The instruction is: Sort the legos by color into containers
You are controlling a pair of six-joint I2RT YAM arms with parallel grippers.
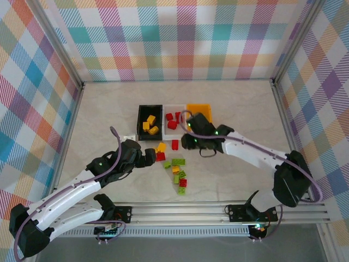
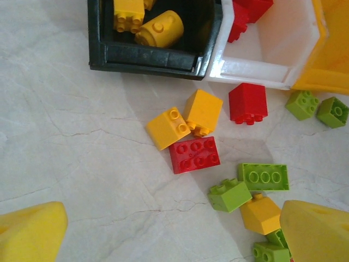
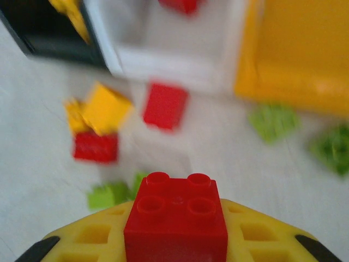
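Note:
My right gripper [image 3: 175,240] is shut on a red four-stud lego [image 3: 175,218], held above the table just in front of the containers; from above, the right gripper [image 1: 187,141] sits near the white bin [image 1: 170,107]. The black bin [image 2: 147,54] holds yellow legos [image 2: 158,27], and the white bin [image 2: 272,65] holds red ones [image 2: 242,16]. The orange-yellow bin [image 2: 332,60] stands to its right. My left gripper [image 2: 174,240] hangs open over bare table beside the loose pile. Its yellow fingertips [image 2: 30,232] are wide apart.
Loose legos lie in front of the bins: two yellow [image 2: 168,128], a flat red [image 2: 194,154], a red cube [image 2: 248,102], several green [image 2: 263,176] and another yellow [image 2: 260,213]. Checked walls [image 1: 174,38] enclose the table on three sides.

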